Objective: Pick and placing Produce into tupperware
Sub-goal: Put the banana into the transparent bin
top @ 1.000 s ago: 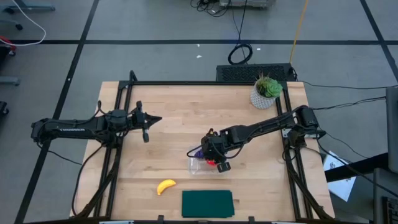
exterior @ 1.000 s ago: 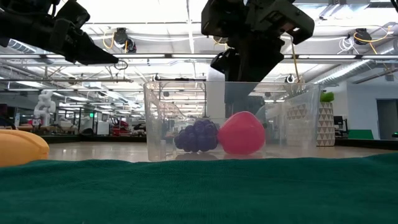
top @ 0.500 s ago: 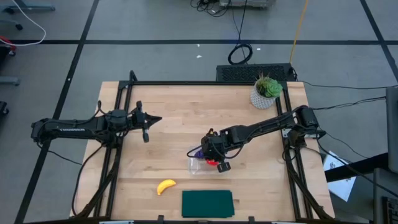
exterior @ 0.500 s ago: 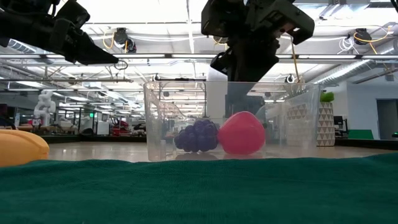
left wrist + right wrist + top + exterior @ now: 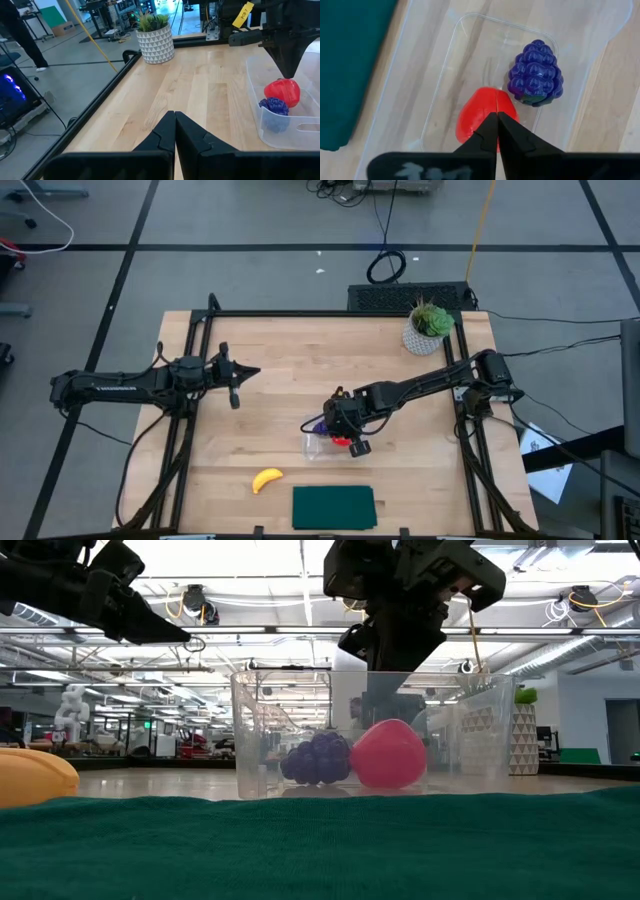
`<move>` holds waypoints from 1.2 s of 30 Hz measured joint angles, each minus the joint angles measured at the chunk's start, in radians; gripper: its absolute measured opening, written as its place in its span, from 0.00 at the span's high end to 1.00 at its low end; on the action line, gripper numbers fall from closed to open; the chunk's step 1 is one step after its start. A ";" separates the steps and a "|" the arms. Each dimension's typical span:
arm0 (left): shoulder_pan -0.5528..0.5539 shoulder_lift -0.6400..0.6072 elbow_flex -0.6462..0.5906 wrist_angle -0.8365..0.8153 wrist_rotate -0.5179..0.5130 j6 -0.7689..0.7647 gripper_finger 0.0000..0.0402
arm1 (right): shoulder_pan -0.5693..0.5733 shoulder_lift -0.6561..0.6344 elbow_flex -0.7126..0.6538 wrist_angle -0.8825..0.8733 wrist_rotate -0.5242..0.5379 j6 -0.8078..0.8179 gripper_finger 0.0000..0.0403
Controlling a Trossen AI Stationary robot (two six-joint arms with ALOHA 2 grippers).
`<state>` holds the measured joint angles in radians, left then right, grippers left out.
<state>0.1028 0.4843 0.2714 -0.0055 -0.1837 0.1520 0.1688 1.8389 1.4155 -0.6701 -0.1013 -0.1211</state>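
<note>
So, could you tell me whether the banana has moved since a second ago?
No. In the high view the banana lies at the same spot, just up-left of the green mat.

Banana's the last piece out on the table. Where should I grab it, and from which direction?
Take the banana across its thick middle, coming straight down from above. It lies flat on the wood with open table around it, to the left of the tupperware and the green mat. Set the fingers across its short width, since the curved, tapering ends would likely slip.
</note>
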 joint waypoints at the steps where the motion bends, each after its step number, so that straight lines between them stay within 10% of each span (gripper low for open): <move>1: 0.000 0.000 0.000 0.000 0.000 0.000 0.98 | 0.000 0.000 0.000 0.000 0.000 0.000 0.99; 36: 0.000 0.000 0.000 0.000 0.000 0.000 0.98 | -0.056 -0.308 -0.002 0.101 -0.008 0.034 1.00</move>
<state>0.1026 0.4843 0.2714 -0.0059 -0.1841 0.1520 0.1123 1.5307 1.4138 -0.5691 -0.1091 -0.0870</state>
